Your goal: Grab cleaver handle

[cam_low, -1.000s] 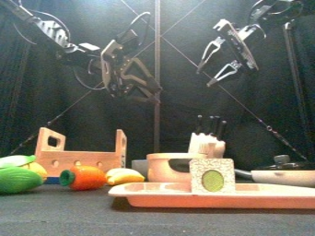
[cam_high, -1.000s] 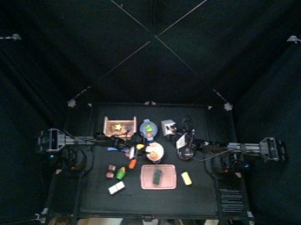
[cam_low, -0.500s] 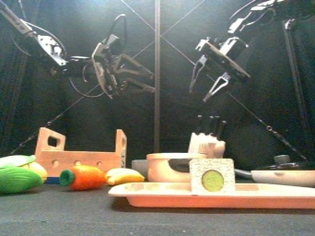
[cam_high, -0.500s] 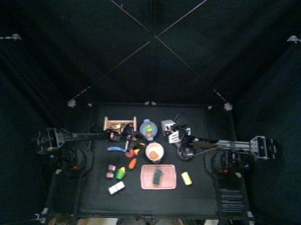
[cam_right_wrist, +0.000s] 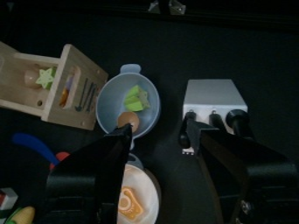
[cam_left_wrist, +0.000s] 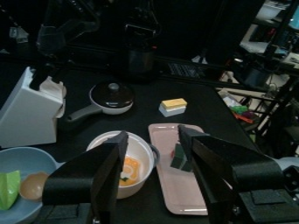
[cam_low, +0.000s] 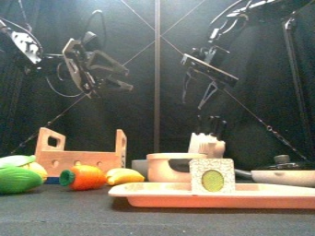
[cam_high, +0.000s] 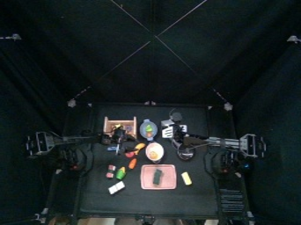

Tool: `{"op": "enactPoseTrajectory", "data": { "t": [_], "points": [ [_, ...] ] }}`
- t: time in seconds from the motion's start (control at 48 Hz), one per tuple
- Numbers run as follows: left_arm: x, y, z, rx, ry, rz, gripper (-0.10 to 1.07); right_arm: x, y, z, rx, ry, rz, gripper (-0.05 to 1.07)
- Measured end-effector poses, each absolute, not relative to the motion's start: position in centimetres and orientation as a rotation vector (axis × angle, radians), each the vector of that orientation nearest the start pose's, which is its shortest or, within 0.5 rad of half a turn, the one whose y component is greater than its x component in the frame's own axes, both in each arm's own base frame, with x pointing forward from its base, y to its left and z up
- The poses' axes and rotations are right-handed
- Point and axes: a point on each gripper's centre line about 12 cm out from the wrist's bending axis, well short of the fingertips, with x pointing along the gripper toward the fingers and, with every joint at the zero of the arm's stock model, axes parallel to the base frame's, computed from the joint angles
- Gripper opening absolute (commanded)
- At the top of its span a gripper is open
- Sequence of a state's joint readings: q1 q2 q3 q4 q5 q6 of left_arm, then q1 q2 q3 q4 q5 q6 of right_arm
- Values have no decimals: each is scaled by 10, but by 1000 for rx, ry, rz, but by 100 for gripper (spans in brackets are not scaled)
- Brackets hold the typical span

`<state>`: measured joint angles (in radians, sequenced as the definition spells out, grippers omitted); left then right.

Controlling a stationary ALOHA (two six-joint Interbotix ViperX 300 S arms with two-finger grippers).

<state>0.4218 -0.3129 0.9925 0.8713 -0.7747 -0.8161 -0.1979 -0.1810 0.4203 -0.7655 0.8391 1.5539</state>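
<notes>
Your right gripper (cam_right_wrist: 163, 162) hung with its jaws spread wide and empty above the white knife block (cam_right_wrist: 216, 103), where the dark cleaver handle (cam_right_wrist: 188, 131) stuck out of the slots untouched, the block standing at about one o'clock on the counter (cam_high: 206, 198). Beside the block, toward nine o'clock, you had the blue bowl (cam_right_wrist: 131, 98) and the wooden rack (cam_right_wrist: 52, 86). Your left gripper (cam_left_wrist: 158, 171) was also spread and holding nothing, up by the front of the wooden rack.
</notes>
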Motion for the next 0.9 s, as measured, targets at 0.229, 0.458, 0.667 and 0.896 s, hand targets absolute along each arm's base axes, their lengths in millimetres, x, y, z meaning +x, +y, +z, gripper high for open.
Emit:
{"op": "enactPoseTrajectory", "data": {
  "t": [0.229,0.458,0.667,0.896],
  "points": [
    [285,60,240,-139,75,-130,87,350,-125,277,670,663,-1170,88],
    [286,61,238,-131,82,-119,87,352,-123,268,658,700,-1182,87],
    [287,63,235,-137,100,-101,87,346,-123,256,638,728,-1194,87],
    [286,66,231,-136,128,-75,87,349,-128,249,640,716,-1167,87]
  ]
}}
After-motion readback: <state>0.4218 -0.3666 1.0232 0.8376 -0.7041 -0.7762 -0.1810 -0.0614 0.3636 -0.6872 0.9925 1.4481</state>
